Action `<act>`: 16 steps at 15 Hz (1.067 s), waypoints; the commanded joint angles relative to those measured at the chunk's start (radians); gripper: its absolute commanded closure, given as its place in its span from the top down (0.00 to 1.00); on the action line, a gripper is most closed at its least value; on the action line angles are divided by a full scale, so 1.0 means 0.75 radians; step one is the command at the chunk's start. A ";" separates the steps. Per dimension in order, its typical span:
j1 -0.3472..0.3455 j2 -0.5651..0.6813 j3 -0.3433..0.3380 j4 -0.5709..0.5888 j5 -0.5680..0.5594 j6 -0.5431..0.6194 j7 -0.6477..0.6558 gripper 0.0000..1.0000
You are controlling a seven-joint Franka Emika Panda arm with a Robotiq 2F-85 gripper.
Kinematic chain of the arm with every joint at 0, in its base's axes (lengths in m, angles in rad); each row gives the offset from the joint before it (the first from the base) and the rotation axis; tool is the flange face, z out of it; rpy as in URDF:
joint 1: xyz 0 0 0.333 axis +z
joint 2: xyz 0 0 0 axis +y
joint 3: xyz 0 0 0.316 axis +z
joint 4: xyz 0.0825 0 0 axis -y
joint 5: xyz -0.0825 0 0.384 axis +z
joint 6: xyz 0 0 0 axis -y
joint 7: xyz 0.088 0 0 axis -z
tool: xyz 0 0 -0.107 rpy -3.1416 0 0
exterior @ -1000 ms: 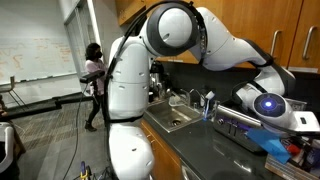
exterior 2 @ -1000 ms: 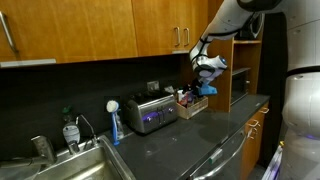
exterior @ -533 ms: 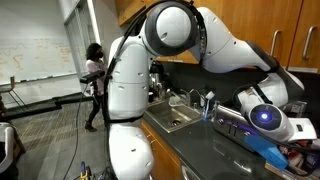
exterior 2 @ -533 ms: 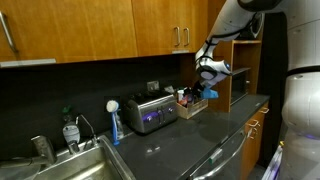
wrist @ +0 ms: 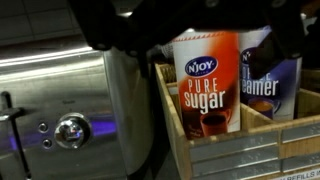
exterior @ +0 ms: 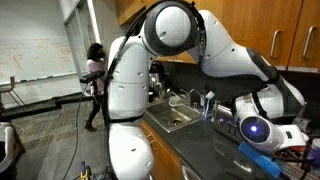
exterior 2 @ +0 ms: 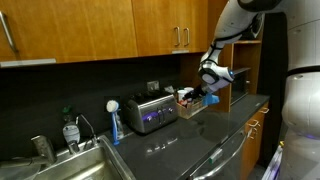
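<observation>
In the wrist view an orange and white N'Joy Pure Sugar canister (wrist: 207, 85) stands in a wooden caddy (wrist: 230, 150), with a blue creamer canister (wrist: 272, 75) beside it. My gripper (wrist: 215, 20) comes in from the top, its dark fingers apart on either side of the sugar canister's top, holding nothing. In an exterior view the gripper (exterior 2: 206, 90) hangs just over the caddy (exterior 2: 193, 105) on the dark counter. In an exterior view the gripper is mostly hidden behind the wrist (exterior: 255, 128).
A silver toaster (wrist: 70, 110) stands right beside the caddy, also in an exterior view (exterior 2: 150, 112). A sink (exterior 2: 70, 165) with a tap and a dish brush (exterior 2: 114, 118) is further along. Wooden cabinets (exterior 2: 100, 30) hang overhead. A person (exterior: 94, 80) stands far off.
The arm has come down and in toward the caddy over the last second, bringing the gripper down over the canisters.
</observation>
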 commanded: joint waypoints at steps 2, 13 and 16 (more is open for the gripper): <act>-0.001 -0.017 -0.023 -0.048 0.131 -0.115 -0.227 1.00; -0.007 0.068 -0.045 -0.020 0.279 -0.304 -0.464 1.00; -0.011 0.129 -0.061 0.059 0.270 -0.302 -0.407 1.00</act>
